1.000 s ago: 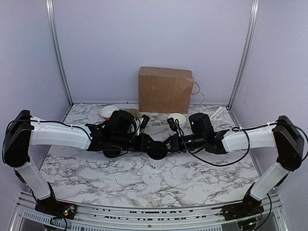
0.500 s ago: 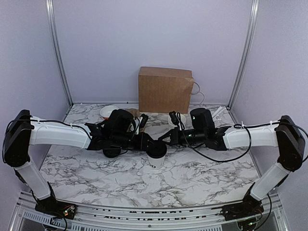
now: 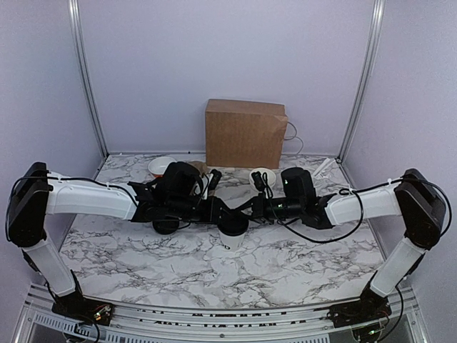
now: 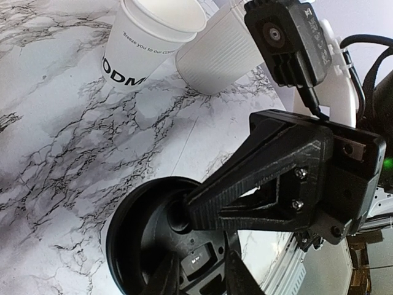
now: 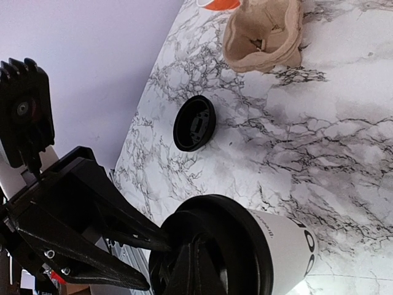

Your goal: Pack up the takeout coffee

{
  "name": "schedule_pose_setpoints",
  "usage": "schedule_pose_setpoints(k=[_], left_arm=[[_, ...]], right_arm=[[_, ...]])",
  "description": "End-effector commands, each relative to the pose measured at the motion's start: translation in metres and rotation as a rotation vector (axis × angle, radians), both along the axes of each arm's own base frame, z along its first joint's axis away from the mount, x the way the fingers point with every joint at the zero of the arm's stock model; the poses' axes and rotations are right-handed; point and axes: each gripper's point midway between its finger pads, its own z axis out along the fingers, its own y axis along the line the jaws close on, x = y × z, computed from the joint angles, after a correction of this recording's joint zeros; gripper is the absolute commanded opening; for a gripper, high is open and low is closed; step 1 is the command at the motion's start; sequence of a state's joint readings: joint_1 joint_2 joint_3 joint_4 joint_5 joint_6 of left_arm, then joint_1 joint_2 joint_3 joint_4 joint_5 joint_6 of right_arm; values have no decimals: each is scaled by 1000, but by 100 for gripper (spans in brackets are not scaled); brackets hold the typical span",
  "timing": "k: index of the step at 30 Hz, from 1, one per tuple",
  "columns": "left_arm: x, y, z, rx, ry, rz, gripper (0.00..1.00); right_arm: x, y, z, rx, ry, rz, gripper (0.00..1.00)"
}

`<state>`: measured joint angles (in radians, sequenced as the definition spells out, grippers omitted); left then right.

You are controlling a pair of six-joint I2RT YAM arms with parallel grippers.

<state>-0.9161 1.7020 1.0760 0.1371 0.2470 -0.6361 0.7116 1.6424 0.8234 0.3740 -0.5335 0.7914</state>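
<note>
The takeout coffee [image 3: 231, 234] stands mid-table, a white lettered cup with a black lid; it also shows in the right wrist view [image 5: 279, 246], and its lid fills the bottom of the left wrist view [image 4: 150, 239]. My left gripper [image 3: 220, 214] is over the lid from the left, its fingers [image 4: 164, 278] a little apart on the lid top, gripping nothing. My right gripper [image 3: 250, 209] comes from the right, jaws together, its tip [image 5: 198, 270] pressed on the lid's centre. The brown paper bag [image 3: 246, 133] stands upright at the back.
A spare black lid [image 5: 194, 123] lies left of the cup. A lidless lettered cup [image 4: 150, 43] and a frosted tumbler [image 4: 221, 49] stand behind the coffee. A tan cardboard piece [image 5: 264, 31] and a white-orange bowl [image 3: 163, 166] lie at the back left.
The right gripper lifted and drew back slightly, then returned onto the lid. The cup and the left arm have barely moved.
</note>
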Motion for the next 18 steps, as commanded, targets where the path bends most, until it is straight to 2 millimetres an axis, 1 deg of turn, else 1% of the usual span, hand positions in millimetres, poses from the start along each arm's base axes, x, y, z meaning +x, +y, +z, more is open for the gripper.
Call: schedule_pose_setpoints(k=[1,4,7,10,14,18], left_arm=[[-8,17,-44,139,85,5,28],[-8,15,-42,134,84,1,28],[-6,12,-32,118,70,-2,28],[-3,7,-12,88,43,-3,28],[4,1,22,38,-6,-2,29],[7,-4,48,-6,-36,-7,29]], right_arm=[[1,-12,-10,-60,38,-45,1],[5,-11,1,-63,14,-44,1],[6,-9,2,-65,8,-35,1],[6,-8,4,-62,0,-28,1],[6,-5,7,-63,-13,-15,1],[6,-2,12,-61,-32,-4,1]])
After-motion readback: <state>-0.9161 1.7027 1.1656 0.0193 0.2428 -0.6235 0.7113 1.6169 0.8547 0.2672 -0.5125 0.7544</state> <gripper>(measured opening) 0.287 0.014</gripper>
